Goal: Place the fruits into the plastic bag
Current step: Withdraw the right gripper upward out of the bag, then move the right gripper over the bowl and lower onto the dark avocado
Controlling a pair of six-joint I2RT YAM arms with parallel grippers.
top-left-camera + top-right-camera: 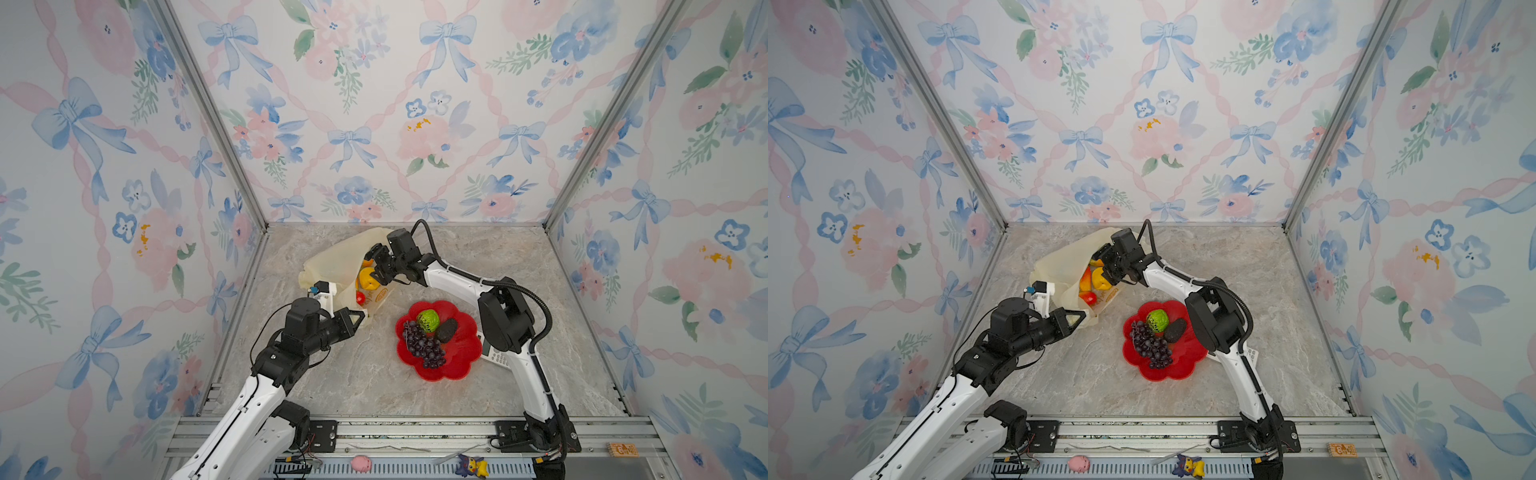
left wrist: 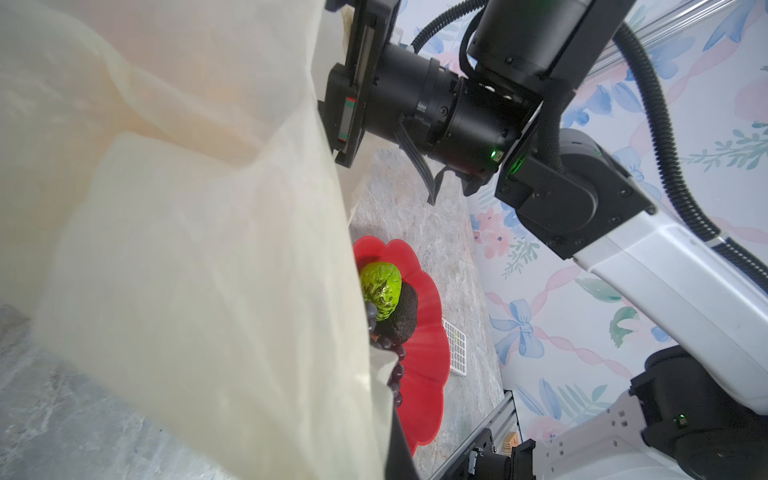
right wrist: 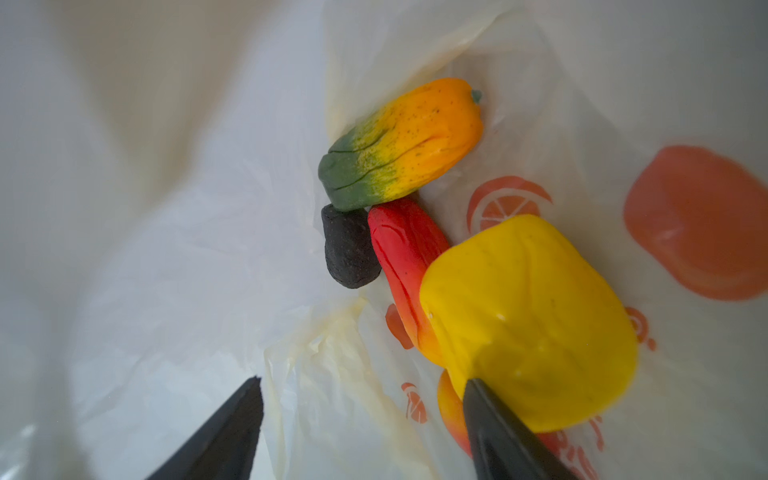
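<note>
The left tool (image 1: 359,316) clenches the crinkly pale-yellow plastic bag (image 1: 332,253); the right tool (image 3: 361,380), released, hangs just beside the lumpy yellow toy fruit (image 3: 528,316). Withdrawing may drag it out.

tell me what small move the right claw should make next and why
Probably back the right claw out of the plastic bag: its jaws stand open, the yellow fruit lies inside, and grapes, green ball and avocado wait on the red dish.

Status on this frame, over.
Left gripper shut on plastic bag rim. Right gripper open inside bag, beside yellow fruit. Grapes, green ball, avocado on red dish. Nothing blocking.
</note>
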